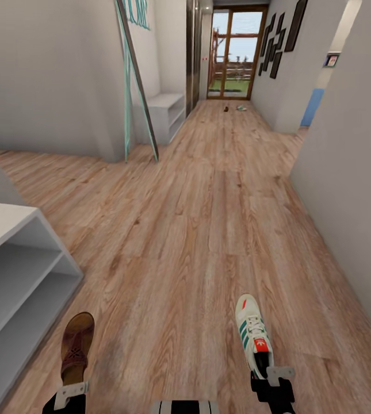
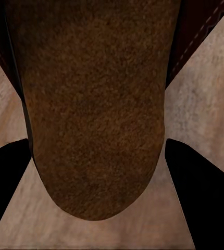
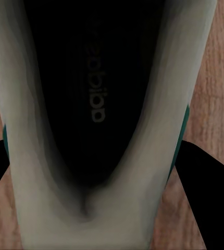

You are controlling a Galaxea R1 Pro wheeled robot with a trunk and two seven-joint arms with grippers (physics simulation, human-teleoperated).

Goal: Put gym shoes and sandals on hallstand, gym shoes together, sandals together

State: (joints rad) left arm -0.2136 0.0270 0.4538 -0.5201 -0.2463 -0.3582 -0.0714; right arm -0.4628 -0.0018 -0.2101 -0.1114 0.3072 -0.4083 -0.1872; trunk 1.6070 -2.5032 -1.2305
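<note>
Shoes ride in both your claws, low in the frame: your left gripper (image 1: pixel 70 395) is closed on a brown sandal (image 1: pixel 76 347); your right gripper (image 1: pixel 272 376) is closed on a gym shoe (image 1: pixel 253 335); the grey hallstand (image 1: pixel 18 276) waits at lower left, so you can set them there.

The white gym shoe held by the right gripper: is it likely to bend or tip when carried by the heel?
The gym shoe probably sags little; its sole looks stiff. The right gripper grips only the heel, across its width, so the long toe may droop or swing. The rim looks soft in the right wrist view, so it may deform.
</note>
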